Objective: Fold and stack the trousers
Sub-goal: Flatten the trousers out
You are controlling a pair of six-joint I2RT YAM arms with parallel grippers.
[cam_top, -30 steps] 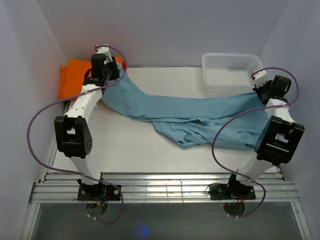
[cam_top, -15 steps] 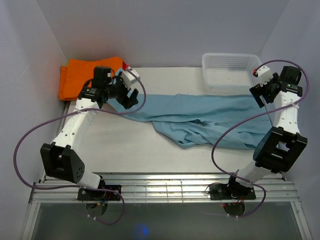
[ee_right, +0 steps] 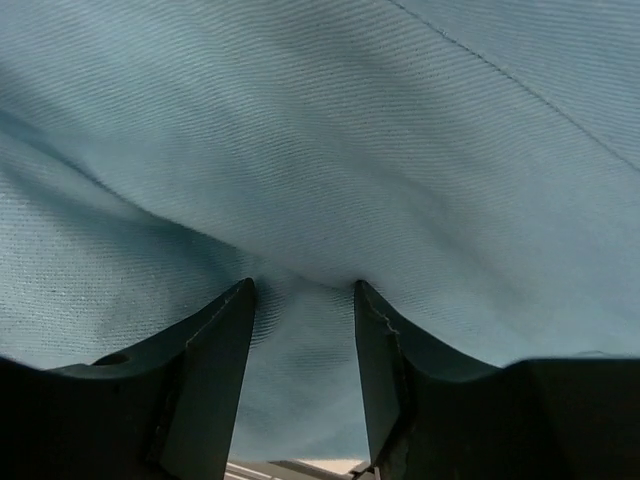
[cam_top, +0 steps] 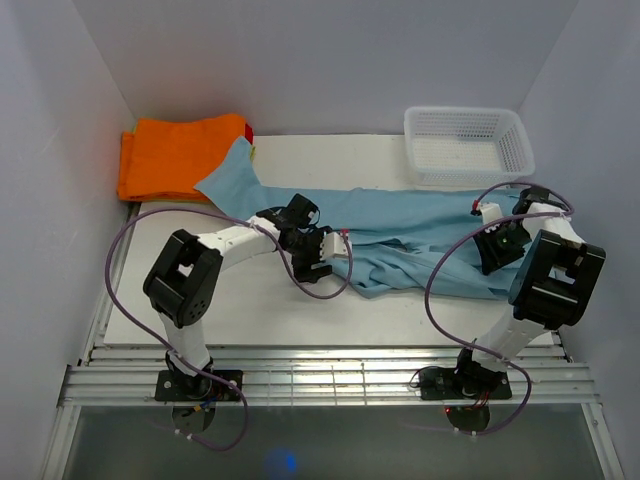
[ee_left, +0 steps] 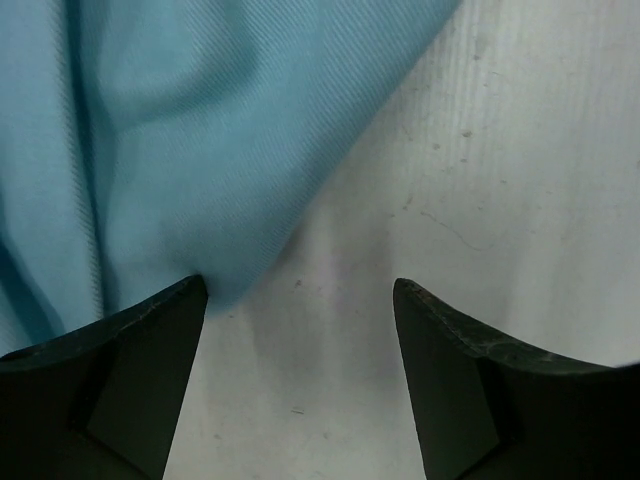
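Observation:
The light blue trousers [cam_top: 400,215] lie spread across the table, one leg end reaching to the far left by the orange garment, the rest bunched in the middle and right. My left gripper [cam_top: 335,250] is low at the trousers' near edge in the middle. In the left wrist view it [ee_left: 300,285] is open over bare table, with the cloth edge [ee_left: 150,150] at its left fingertip. My right gripper [cam_top: 488,240] sits on the trousers at the right. In the right wrist view it [ee_right: 303,285] is partly open, pressed into the cloth [ee_right: 350,130], with a ridge of cloth between its fingers.
A folded orange garment [cam_top: 180,155] lies at the far left corner, with a bit of red cloth [cam_top: 249,130] behind it. A white mesh basket [cam_top: 465,145] stands at the far right. Bare table [cam_top: 250,300] lies in front of the trousers. Walls close in on three sides.
My left gripper let go of the trouser leg at the far left and swung to the middle of the near edge. My right gripper rose, then came down onto the cloth.

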